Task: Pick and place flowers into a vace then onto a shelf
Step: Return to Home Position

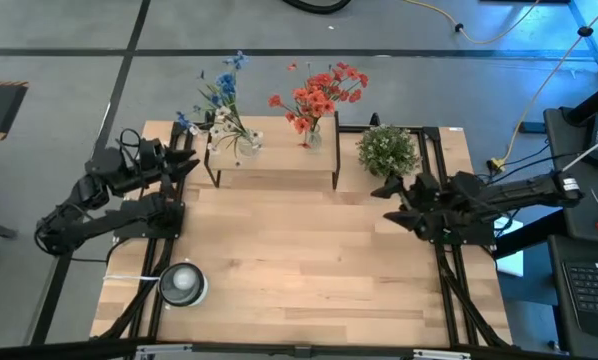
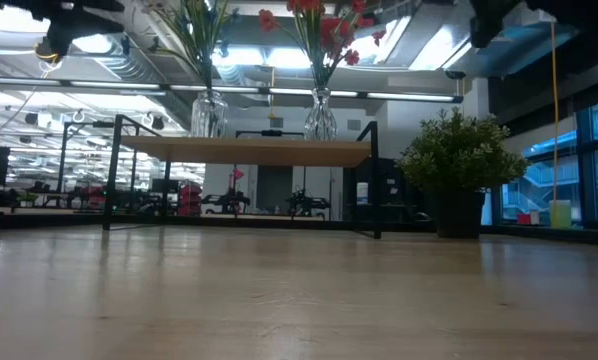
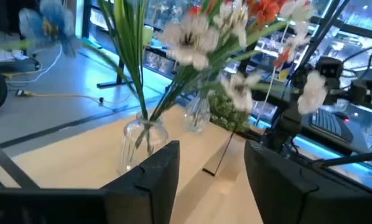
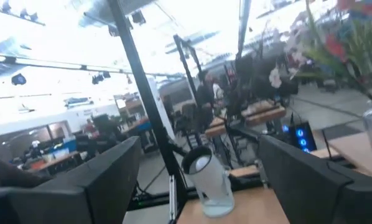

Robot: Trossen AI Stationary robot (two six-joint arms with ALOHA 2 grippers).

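Matt light-wood shelf [image 2: 249,150], black metal legs [image 2: 377,185], clear glossy vases [image 2: 320,115].

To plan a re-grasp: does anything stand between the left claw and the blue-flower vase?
Nothing visible does. The left claw, open, faces the vase at the left end of the shelf, with only open air between them.

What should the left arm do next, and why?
Probably draw the left end effector straight back from the shelf. The blue-flower vase and the red-flower vase already stand on it, and this end effector is open, empty and close to the blue-flower vase. The right end effector sits open by the bushy plant.
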